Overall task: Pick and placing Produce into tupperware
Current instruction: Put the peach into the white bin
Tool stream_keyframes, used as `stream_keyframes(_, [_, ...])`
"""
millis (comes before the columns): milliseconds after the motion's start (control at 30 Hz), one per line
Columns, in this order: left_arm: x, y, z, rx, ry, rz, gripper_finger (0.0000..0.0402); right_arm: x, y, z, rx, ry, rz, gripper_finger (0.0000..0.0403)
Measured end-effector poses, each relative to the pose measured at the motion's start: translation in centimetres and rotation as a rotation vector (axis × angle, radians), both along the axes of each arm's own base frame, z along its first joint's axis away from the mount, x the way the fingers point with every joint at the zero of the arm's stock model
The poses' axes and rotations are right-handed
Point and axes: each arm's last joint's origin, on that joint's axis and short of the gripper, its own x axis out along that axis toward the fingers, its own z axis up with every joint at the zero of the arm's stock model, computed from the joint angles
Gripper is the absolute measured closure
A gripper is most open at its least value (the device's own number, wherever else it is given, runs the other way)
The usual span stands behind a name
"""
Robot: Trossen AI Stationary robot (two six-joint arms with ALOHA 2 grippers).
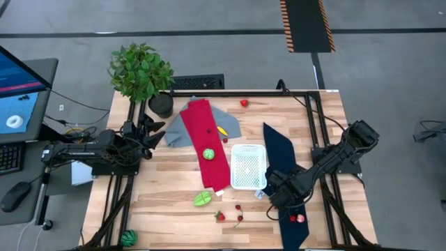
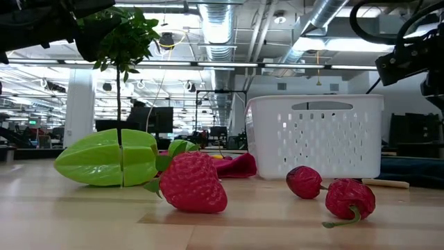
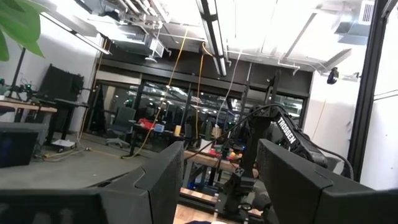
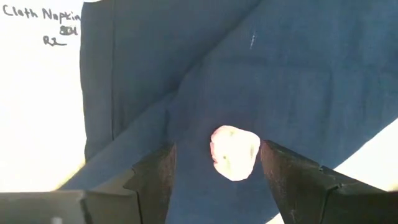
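we see the right pincer [image 4: 214,163] released over the navy cloth [image 1: 282,157], fingers either side of a pink produce piece [image 4: 234,152], not touching it. the tub [image 1: 249,166] sits just beside the cloth on the desk [image 1: 167,202]. left pincer [image 1: 155,132] released, by the plant [image 1: 141,70].

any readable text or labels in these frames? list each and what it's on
"Cloth Napkin": handwritten on a white label, beside the navy cloth.
Two lines below it: too blurred to read.
"TROSSEN": on the right arm, left wrist view.
Monitor screen: too small to read.
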Motion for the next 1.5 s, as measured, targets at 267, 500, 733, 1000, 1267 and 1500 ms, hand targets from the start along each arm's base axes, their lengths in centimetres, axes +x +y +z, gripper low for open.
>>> stream_keyframes(267, [0.0, 0.0, 0.0, 0.0, 0.0, 0.0, 0.0205, 0.0, 0.1, 0.0, 0.018, 0.011, -0.025, 0.0143])
stream_keyframes(500, [0.0, 0.0, 0.0, -0.001, -0.001, 0.0, 0.0205, 0.0, 0.1, 0.0, 0.026, 0.012, -0.027, 0.0143])
stream_keyframes(733, [0.0, 0.0, 0.0, -0.001, -0.001, 0.0, 0.0205, 0.2, 0.3, -0.1, 0.046, -0.014, -0.023, 0.0143])
stream_keyframes(1000, [0.0, 0.0, 0.0, -0.001, -0.001, 0.0, 0.0205, 0.2, 0.4, -0.1, 0.071, -0.009, -0.025, 0.0143])
stream_keyframes(1267, [0.0, 0.0, 0.0, -0.001, -0.001, -0.001, 0.0205, -1.0, -0.7, -1.5, 0.021, 0.062, -0.065, 0.0143])
stream_keyframes(1500, [0.0, 0.0, 0.0, -0.001, -0.001, 0.0, 0.0205, -1.2, -0.8, -2.0, 0.038, 0.062, -0.063, 0.0155])
